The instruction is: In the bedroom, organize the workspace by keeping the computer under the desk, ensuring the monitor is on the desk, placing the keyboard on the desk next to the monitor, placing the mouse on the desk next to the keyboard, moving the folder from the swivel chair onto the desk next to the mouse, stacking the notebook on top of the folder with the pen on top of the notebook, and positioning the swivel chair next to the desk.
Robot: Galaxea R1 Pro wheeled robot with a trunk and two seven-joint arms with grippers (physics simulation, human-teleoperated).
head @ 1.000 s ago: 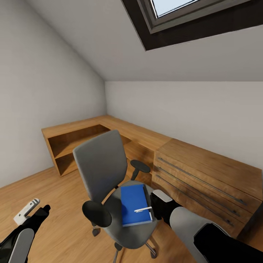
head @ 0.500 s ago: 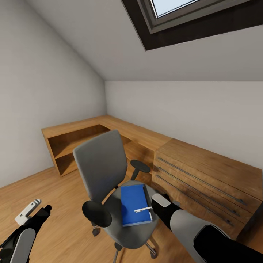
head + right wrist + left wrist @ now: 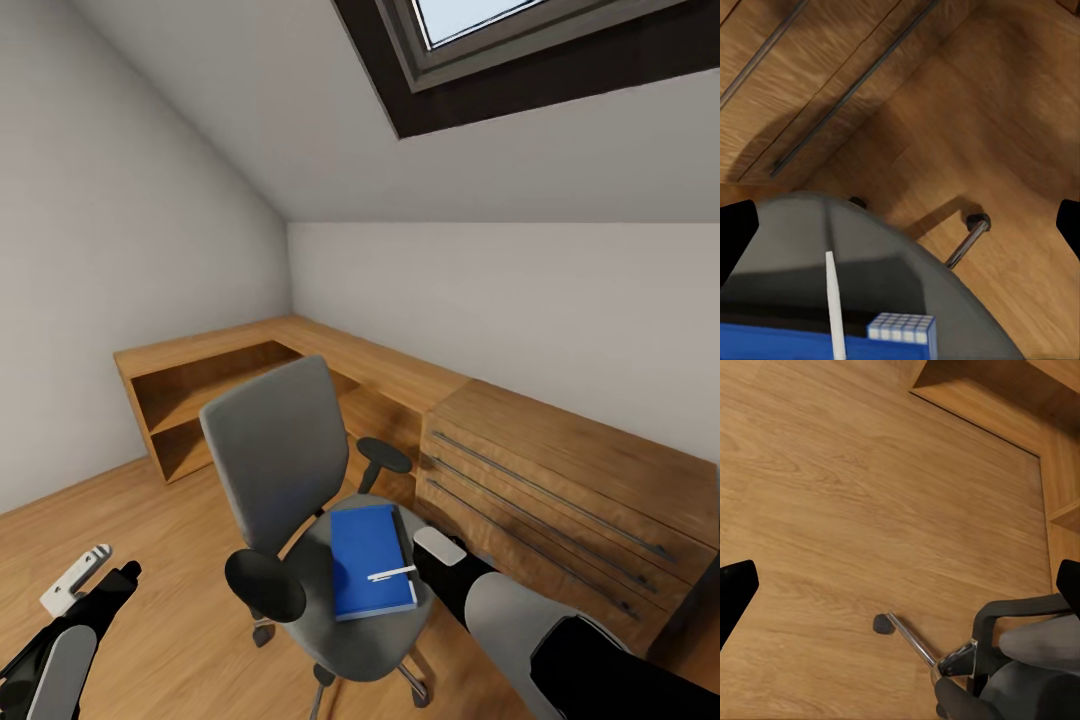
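The swivel chair [image 3: 300, 500] has a grey seat and back, black armrests and a chrome base. On the seat lies a bright blue folder [image 3: 370, 560] with a pale edge, and on it a white pen [image 3: 392, 574]. The floor [image 3: 150, 560] is light wood with a streaked grain; the dresser [image 3: 560, 490] is the same warm wood with dark grey bar handles. The walls [image 3: 120, 220] are pale grey. The skylight [image 3: 520, 50] frame is dark brown.

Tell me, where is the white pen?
In the head view, the pen lies on the blue folder on the swivel chair seat, just beside the right gripper, in front of the wooden dresser.
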